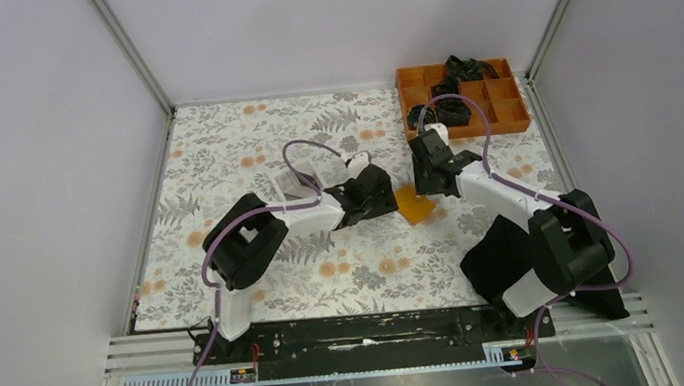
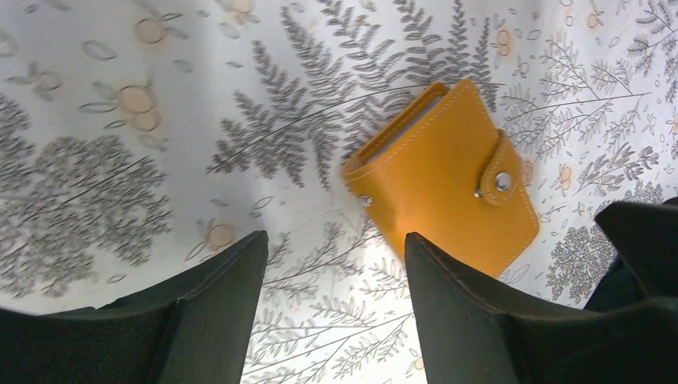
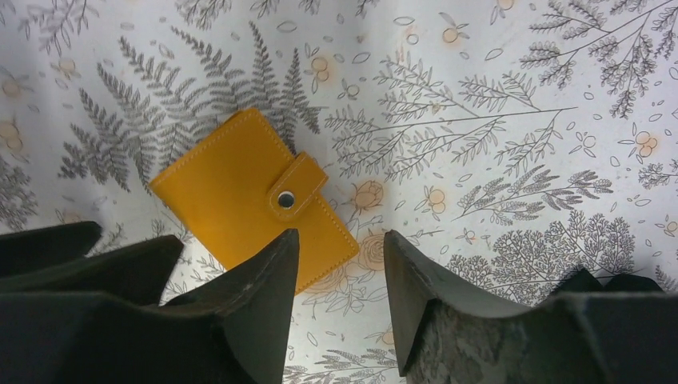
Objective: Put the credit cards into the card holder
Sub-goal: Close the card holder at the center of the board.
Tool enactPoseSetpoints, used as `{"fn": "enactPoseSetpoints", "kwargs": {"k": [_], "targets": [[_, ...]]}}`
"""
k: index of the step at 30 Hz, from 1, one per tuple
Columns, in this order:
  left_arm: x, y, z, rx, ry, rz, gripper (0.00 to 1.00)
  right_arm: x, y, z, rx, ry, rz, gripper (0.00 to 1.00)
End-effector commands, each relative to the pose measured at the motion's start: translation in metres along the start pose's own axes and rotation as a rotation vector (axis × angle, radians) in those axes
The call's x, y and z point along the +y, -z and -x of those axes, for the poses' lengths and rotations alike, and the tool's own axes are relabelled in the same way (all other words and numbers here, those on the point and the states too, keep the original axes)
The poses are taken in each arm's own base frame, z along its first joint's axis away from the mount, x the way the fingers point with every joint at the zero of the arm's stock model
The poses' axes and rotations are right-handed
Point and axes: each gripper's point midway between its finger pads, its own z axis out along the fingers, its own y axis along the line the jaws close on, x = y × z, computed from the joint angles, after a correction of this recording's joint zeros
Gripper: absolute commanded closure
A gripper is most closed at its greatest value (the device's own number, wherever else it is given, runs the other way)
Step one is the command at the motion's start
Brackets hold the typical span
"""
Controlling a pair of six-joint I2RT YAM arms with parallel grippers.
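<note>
On the fern-print table (image 1: 221,138) the clasped card holder (image 2: 448,172) lies two o'clock of my left gripper (image 2: 336,240), ten of my right gripper (image 3: 341,236), both spread empty; still to be filled, so next I reach to open it.

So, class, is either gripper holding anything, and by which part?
Nothing is held. The left gripper and right gripper are both open and empty; the card holder lies closed on the table.
</note>
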Motion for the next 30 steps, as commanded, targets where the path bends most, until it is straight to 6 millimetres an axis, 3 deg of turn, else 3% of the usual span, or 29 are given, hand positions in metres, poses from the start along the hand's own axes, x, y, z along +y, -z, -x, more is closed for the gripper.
{"fn": "enactPoseSetpoints", "kwargs": {"k": [1,6,17,30], "targets": [[0.086,0.004,-0.055,0.155,0.018,0.231,0.28,0.007,0.002,0.004,-0.056,0.085,-0.022,0.48],[0.083,0.013,-0.049,0.125,0.035,0.207,0.27,0.015,0.0,0.001,-0.049,0.109,-0.012,0.46],[0.086,0.018,-0.053,0.118,0.069,0.186,0.27,0.029,-0.022,-0.017,0.009,0.202,-0.052,0.46],[0.087,0.013,-0.058,0.134,0.064,0.182,0.27,0.025,-0.031,-0.014,0.012,0.262,-0.143,0.45]]}}
